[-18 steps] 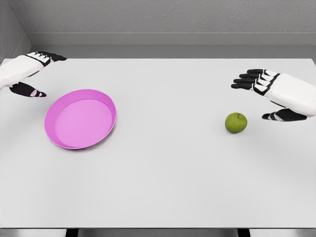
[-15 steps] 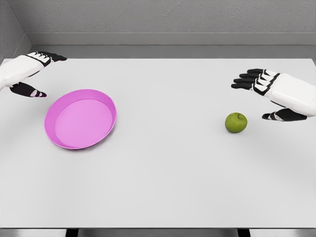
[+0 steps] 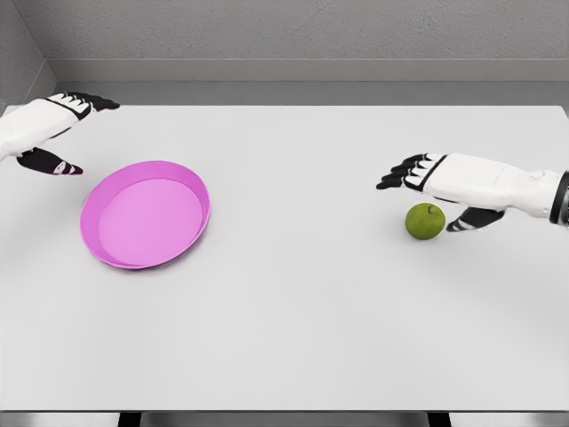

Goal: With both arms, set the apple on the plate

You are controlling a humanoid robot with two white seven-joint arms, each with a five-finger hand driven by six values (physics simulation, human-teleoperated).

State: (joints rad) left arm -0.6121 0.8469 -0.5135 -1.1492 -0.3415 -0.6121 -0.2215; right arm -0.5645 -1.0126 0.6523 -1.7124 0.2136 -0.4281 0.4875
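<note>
Right hand (image 3: 442, 182) reaches in from the right edge, fingers spread and holding nothing, black fingertips pointing left. It hovers just above and behind the green apple (image 3: 426, 221); thumb sits beside the apple's right side, contact not clear. Apple rests on the white desk (image 3: 293, 311), right of centre. Pink plate (image 3: 146, 214) lies on the desk well apart to the left. Left hand (image 3: 49, 129) is open at the far left, just beyond the plate's rim.
</note>
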